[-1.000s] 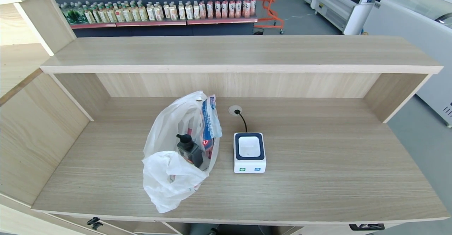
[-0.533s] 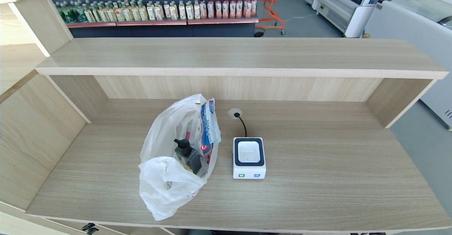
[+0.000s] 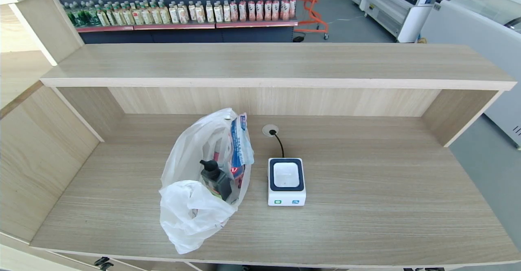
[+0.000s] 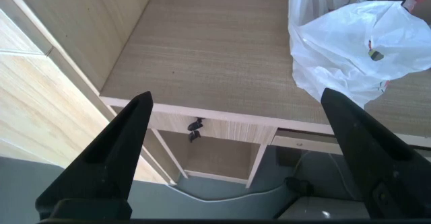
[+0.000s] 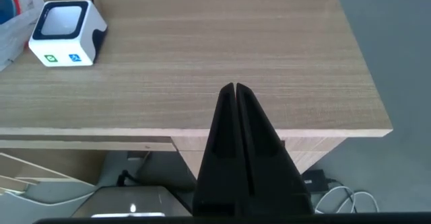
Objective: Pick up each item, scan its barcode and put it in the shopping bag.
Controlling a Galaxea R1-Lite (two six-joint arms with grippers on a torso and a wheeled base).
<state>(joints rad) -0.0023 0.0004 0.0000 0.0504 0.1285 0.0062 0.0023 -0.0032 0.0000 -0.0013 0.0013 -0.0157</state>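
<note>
nothing moved; shopping bag (image 3: pixel 195 197) near counter (image 3: pixel 366 226) front edge.

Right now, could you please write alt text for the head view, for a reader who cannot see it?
A white plastic shopping bag holding a black pump bottle stands on a wooden counter, just left of a white barcode scanner.

A pale wooden counter (image 3: pixel 366 206) spans the scene, with a raised ledge (image 3: pixel 276 61) along its far side and a side panel (image 3: pixel 40 149) on the left. A round cable port (image 3: pixel 268 128) sits mid-counter. Beyond the ledge stand shelves of bottles (image 3: pixel 183 12) on the far left, an orange trolley (image 3: pixel 311 6) and, on the far right, chest freezers (image 3: pixel 468 18).
</note>
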